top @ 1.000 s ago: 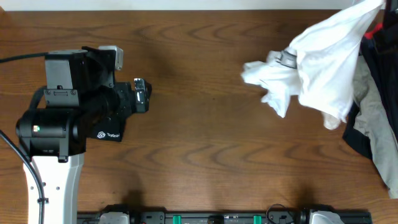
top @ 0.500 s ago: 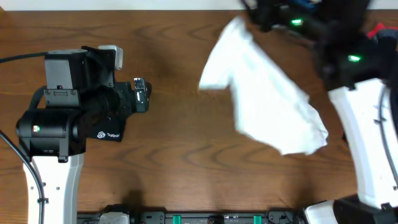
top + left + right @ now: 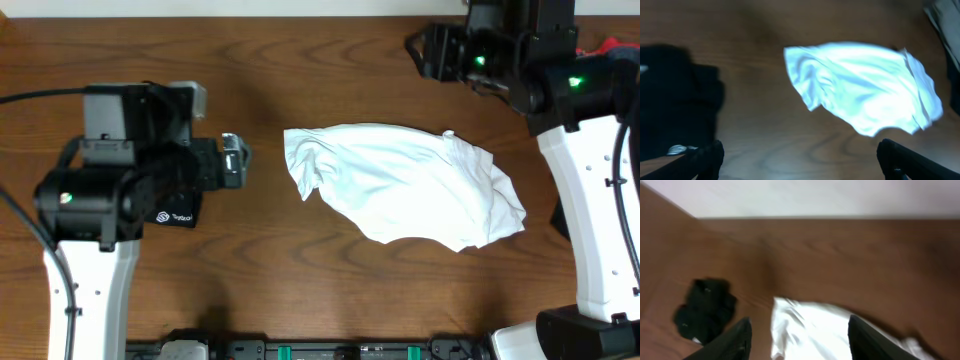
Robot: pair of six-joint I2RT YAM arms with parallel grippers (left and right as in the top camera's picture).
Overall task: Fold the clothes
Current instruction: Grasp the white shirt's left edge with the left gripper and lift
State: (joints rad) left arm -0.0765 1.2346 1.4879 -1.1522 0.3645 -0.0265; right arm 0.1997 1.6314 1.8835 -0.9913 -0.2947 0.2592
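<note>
The white T-shirt of the clothes lies crumpled on the wooden table, right of centre, its print hidden. In the left wrist view the shirt lies ahead of my left gripper, which stands wide open with only bare wood between its fingers. In the overhead view my left gripper is a short way left of the shirt. My right gripper hangs over the table's far edge, above and behind the shirt. It is open and empty, with the shirt on the table beneath it.
A red garment shows at the far right corner. A dark garment peeks out behind the right arm, and grey and dark cloth lies past the shirt. A blurred black shape is at my left.
The right gripper swung the hanging shirt leftward from the far right, opened and let it go. The shirt now lies on the table. The left arm shifted slightly.
</note>
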